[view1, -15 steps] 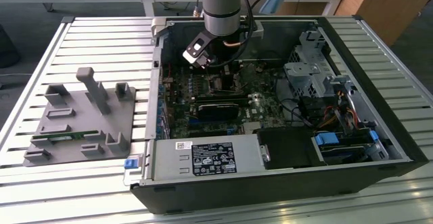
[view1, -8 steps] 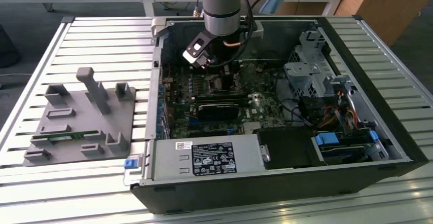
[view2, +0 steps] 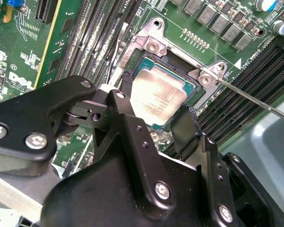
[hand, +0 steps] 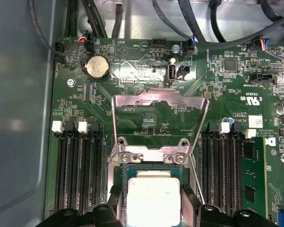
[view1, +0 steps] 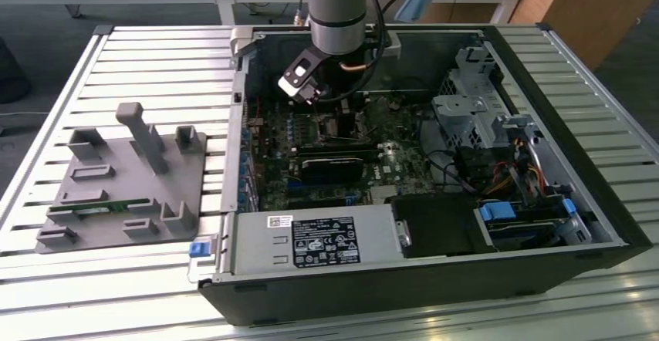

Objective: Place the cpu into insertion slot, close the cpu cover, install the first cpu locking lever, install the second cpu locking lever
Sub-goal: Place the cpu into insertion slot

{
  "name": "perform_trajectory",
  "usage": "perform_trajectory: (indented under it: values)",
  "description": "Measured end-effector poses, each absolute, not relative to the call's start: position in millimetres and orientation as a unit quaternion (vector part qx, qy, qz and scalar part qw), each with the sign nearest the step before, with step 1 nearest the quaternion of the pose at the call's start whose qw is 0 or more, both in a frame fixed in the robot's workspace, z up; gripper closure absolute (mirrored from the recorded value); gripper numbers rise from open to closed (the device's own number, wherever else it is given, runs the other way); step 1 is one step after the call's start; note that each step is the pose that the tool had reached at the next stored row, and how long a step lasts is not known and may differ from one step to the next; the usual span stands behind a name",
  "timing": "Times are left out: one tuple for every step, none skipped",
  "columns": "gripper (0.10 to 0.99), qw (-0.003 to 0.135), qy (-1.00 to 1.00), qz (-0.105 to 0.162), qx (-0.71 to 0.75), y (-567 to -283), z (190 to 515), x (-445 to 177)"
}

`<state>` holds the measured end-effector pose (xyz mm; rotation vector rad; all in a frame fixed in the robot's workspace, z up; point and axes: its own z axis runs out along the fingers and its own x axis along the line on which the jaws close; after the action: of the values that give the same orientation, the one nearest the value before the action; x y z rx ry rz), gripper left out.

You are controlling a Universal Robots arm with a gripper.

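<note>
Gripper (view2: 155, 99) wide open, over cpu (view2: 162, 92) seated in insertion slot (view2: 177, 64), cpu cover (hand: 156, 97) open; risk: skewed grip tilts cpu, damaging slot.

cpu (view2: 158, 92) partly hidden behind the gripper (view2: 155, 101), insertion slot (hand: 151, 167) cut off by first wrist view's edge

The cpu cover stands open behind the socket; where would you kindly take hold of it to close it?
On the cpu cover, I would probably pinch the free crossbar, opposite the screwed hinge edge, coming from above: that thin flat bar appears to stand up clear, farthest from the hinge.
</note>
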<state>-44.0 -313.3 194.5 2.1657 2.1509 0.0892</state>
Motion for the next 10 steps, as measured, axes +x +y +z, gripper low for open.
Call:
perform_trajectory:
  values:
    - [0.482,0.044,0.704,0.029,0.709,-313.2,194.4,-44.0]
    - [0.482,0.044,0.704,0.030,0.709,-313.2,194.4,-44.0]
    - [0.482,0.043,0.704,0.030,0.709,-313.1,194.3,-44.0]
    - [0.482,0.043,0.704,0.030,0.709,-313.0,194.2,-44.0]
    - [0.482,0.043,0.704,0.030,0.709,-312.9,194.2,-44.0]
    - [0.482,0.042,0.704,0.031,0.709,-312.8,194.1,-44.0]
    - [0.482,0.042,0.704,0.031,0.709,-312.7,194.0,-44.0]
    - [0.482,0.042,0.704,0.031,0.709,-312.7,193.9,-44.0]
    - [0.482,0.042,0.704,0.031,0.709,-312.7,194.0,-44.0]
    - [0.482,0.042,0.704,0.031,0.709,-312.6,193.9,-44.0]
